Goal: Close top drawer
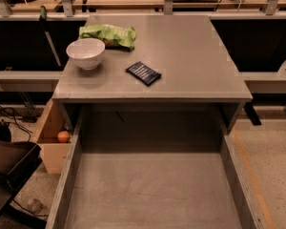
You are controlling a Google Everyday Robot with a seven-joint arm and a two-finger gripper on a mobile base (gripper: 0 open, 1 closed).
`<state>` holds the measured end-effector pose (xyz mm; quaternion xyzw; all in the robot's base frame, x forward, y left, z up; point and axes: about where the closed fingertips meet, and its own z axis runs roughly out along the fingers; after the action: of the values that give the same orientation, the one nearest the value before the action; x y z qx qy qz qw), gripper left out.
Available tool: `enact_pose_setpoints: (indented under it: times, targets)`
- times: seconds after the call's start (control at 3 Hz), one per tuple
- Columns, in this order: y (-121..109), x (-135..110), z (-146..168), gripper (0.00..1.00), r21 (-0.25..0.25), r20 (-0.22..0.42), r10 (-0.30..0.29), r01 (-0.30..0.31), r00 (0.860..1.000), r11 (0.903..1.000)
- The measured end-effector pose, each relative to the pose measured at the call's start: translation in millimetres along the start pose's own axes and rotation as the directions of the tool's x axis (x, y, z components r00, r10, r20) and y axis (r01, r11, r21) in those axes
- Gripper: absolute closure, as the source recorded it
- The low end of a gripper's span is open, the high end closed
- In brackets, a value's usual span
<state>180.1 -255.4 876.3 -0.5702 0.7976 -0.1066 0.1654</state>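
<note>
Bottom edge crops the top drawer (152,190) — hand out of view.

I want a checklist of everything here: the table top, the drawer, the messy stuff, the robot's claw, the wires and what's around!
Surface: grey cabinet top, flat, with three things on it.
Job's things: top drawer pulled far out; nothing lies in the part that shows; its front is out of frame.
Clutter: white bowl; green bag behind it; dark packet near the middle.
Grippers: gripper nothing seen, out of view.
Cables: dark cables on the floor at left.
Surroundings: pale wooden box left of the cabinet, a small orange ball inside.
</note>
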Motion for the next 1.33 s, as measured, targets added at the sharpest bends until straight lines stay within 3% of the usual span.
enact_pose_setpoints:
  times: [0.33, 0.67, 1.0, 1.33]
  targets:
    - [38.0, 19.1, 57.4, 0.83, -0.106, 0.034, 0.039, -0.035, 0.999, 0.9937]
    - [70.4, 28.4, 115.1, 1.0, -0.202, 0.076, 0.061, -0.045, 0.995, 0.9784]
    - [81.0, 13.6, 153.4, 1.0, -0.242, 0.138, 0.028, 0.006, 0.99, 0.9704]
    - [74.9, -8.0, 184.7, 1.0, -0.246, 0.216, -0.012, 0.066, 0.976, 0.9671]
